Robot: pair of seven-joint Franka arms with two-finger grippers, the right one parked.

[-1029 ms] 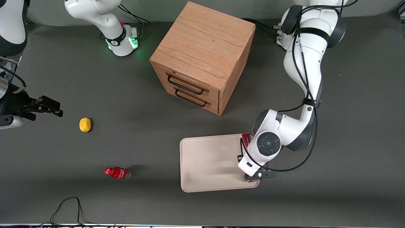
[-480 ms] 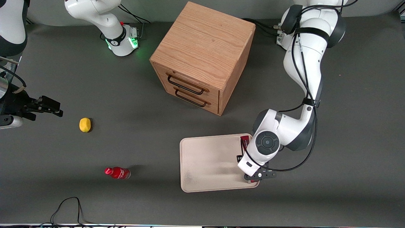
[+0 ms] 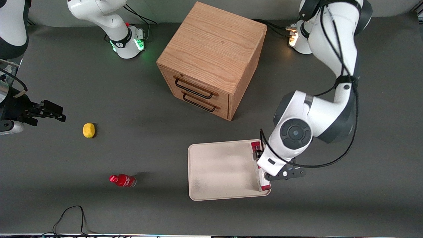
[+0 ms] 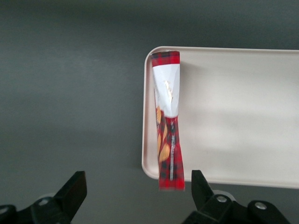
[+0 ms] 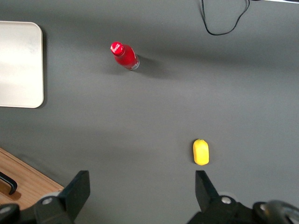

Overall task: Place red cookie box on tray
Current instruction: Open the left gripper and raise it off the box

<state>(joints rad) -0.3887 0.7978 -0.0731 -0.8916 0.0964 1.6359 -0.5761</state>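
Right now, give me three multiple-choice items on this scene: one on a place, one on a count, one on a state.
1. Where does the long red cookie box lie?
A. along one edge of the cream-white rectangular tray
B. on top of the wooden drawer cabinet
C. on the bare table by the bottle

2. How many drawer handles show on the wooden drawer cabinet?
A. one
B. two
C. four

3. How does the left gripper stand?
A. shut on the box
B. open above the box, apart from it
C. shut on the tray rim

Answers: 1 A, the box runs along the tray's short rim. 2 B, two black handles, one above the other. 3 B, the jaws are spread wide with the box lying free below.
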